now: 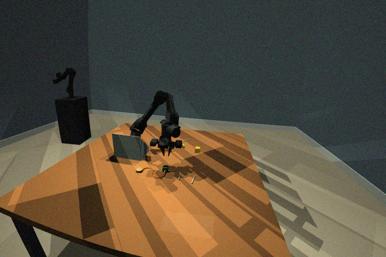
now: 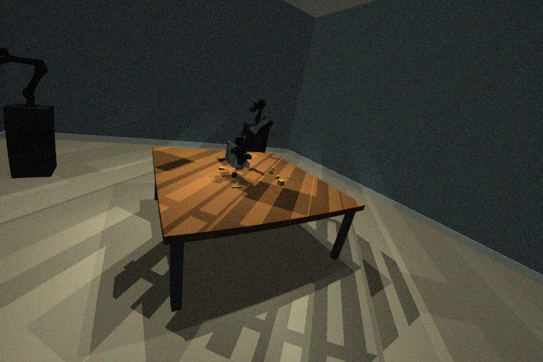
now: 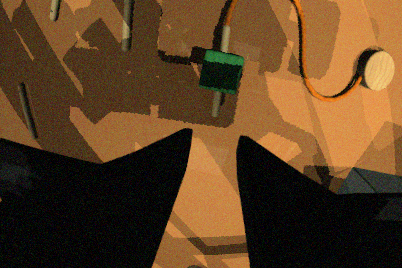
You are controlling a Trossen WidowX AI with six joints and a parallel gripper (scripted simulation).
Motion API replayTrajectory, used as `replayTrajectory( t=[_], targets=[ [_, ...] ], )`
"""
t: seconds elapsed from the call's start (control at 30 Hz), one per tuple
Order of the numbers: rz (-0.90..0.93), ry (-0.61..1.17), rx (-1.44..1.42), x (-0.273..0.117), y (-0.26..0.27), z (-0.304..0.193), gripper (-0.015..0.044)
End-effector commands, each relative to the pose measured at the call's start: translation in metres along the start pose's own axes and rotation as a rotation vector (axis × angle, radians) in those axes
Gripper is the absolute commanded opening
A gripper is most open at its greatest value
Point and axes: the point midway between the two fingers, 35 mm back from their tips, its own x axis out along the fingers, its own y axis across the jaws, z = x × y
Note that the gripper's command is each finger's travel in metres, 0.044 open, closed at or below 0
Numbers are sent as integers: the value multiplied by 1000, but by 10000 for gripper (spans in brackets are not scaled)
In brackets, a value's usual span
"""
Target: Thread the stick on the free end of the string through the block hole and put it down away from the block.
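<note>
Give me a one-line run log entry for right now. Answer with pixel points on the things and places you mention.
end effector (image 1: 166, 155) (image 3: 214, 140): partly open, holding nothing | stick (image 3: 215, 105): through green block (image 1: 165, 168) (image 3: 221, 72), out both sides | string (image 1: 153, 174) (image 3: 301, 31): not yet through

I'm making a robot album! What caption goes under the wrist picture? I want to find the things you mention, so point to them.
Tool (image 1: 166, 155) (image 3: 214, 140) near the green block (image 1: 165, 169) (image 3: 221, 71), stick (image 3: 215, 104) poking out both sides.
</note>
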Motion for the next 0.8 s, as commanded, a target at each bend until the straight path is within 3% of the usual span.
replayTrajectory(
  t=[0.0, 0.77],
  targets=[
    [2, 3, 12, 2, 0, -1, 120],
    [3, 2, 12, 39, 2, 0, 120]
  ],
)
